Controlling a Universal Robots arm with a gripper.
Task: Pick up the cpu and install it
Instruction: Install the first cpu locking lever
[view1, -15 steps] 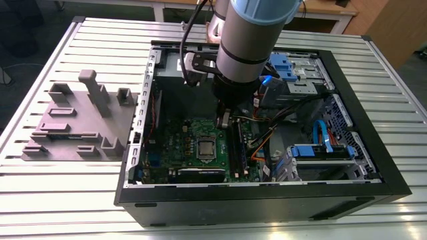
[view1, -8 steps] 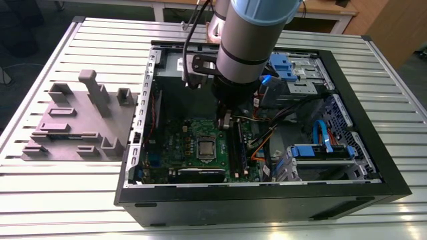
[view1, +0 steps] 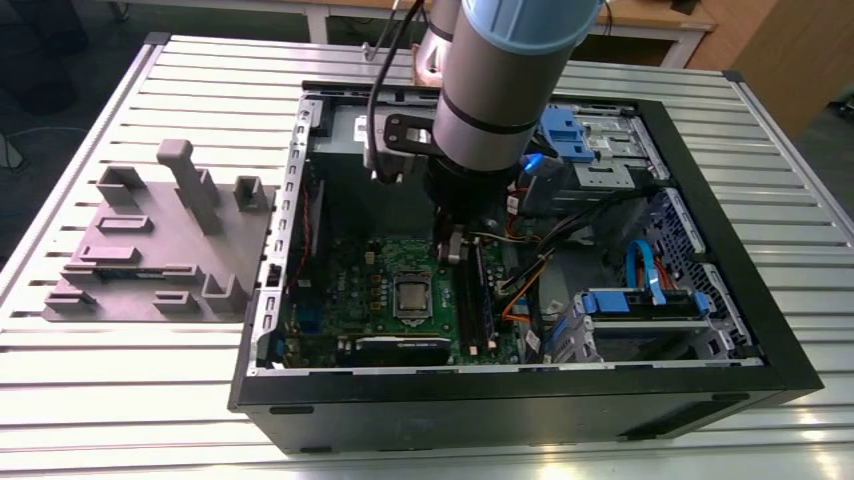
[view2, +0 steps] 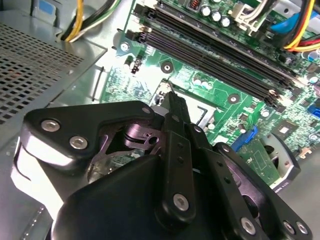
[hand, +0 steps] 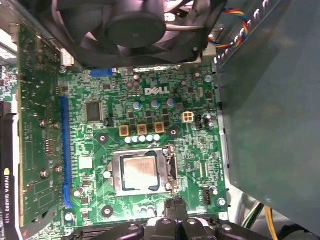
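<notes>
Silver-topped cpu (hand: 140, 172): seated in mobo socket (hand: 145, 172); light, stiff, fragile underside, prob. take by edges. My hand (hand: 175, 202) just beside, fingers closed, empty.

Robotics lab / PC assembly test cell. Evidence: open desktop PC case (view1: 534, 400) lying on a ribbed aluminium-profile table (view1: 120, 390), w/ green motherboard (hand: 150, 125) exposed; grey-mauve fixture block (view1: 154, 250) w/ upright posts beside the case; UR arm (view1: 501, 80) reaching in; wooden workbenches (view1: 641, 20) behind.
</notes>
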